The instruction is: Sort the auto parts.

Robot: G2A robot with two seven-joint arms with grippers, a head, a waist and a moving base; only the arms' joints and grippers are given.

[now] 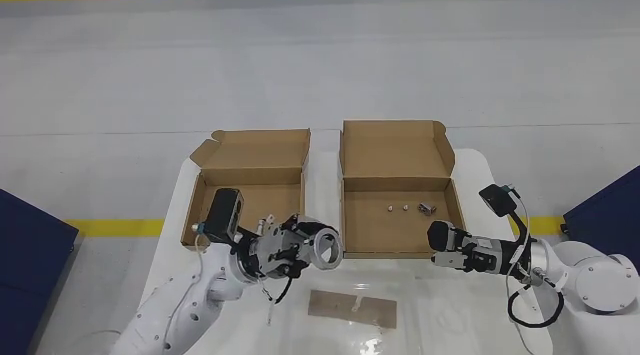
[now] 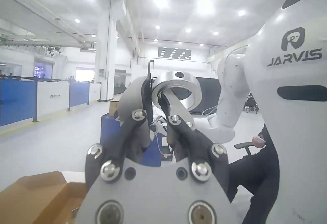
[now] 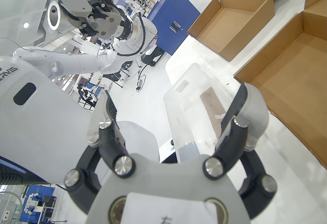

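Note:
My left gripper (image 2: 156, 101) is shut on a shiny metal ring (image 2: 178, 89), held up in the air. From above, the ring (image 1: 323, 245) hangs in front of the gap between the two boxes, with the left gripper (image 1: 300, 243) beside it. The right wrist view also catches the ring (image 3: 54, 16) farther off. My right gripper (image 3: 176, 104) is open with nothing between its fingers. It sits at the front right corner of the right cardboard box (image 1: 348, 195). A few small metal parts (image 1: 405, 207) lie inside that box. The left cardboard box (image 1: 250, 200) holds nothing visible.
A clear plastic bin (image 1: 400, 330) with a brown patch (image 1: 352, 308) on its floor sits at the table's front edge, between the arms. Both boxes have their lids folded back. A blue cabinet (image 3: 173, 18) stands off the table's left side.

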